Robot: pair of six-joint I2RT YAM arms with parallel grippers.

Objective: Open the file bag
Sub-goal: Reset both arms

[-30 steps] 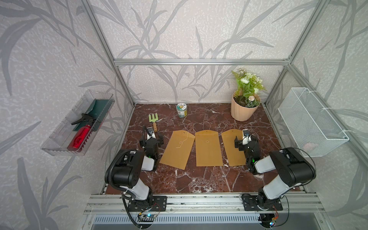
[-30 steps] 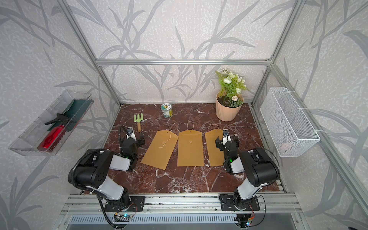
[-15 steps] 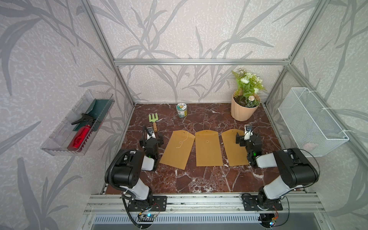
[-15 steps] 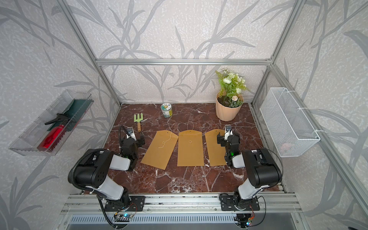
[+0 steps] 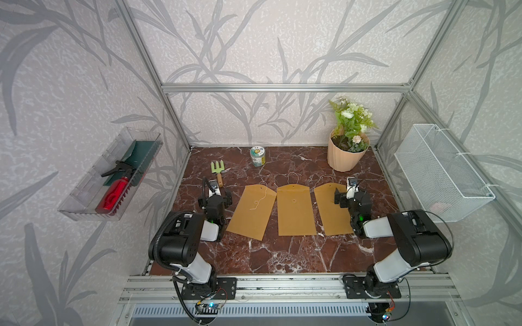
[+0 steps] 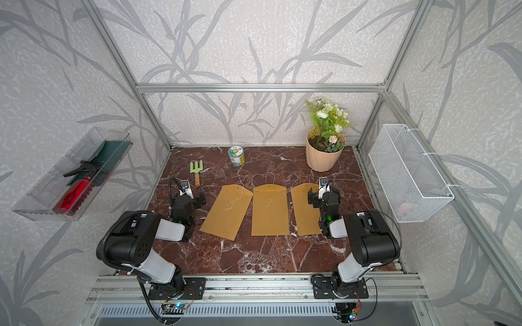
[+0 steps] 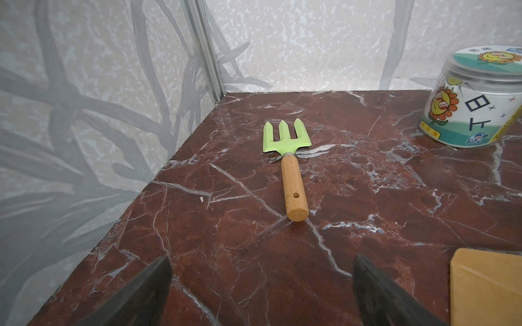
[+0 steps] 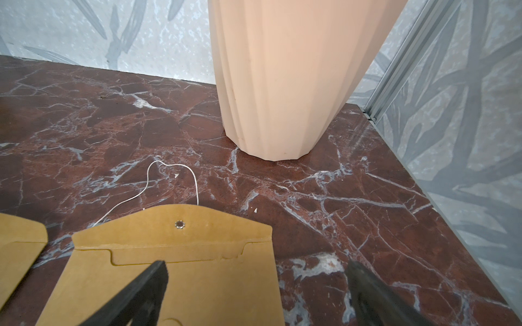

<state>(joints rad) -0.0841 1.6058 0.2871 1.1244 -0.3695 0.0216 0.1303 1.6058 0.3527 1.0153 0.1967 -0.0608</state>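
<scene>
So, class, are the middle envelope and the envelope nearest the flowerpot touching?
Apart. The right wrist view shows a strip of bare marble between the middle envelope and the envelope nearest the flowerpot.

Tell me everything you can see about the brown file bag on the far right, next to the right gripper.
The right file bag is a flat tan paper envelope lying on the marble table, beside the middle bag without touching it. Its rounded flap points toward the flower pot and carries a metal eyelet; a loose white string trails onto the table. The open right gripper hangs over its edge.
</scene>
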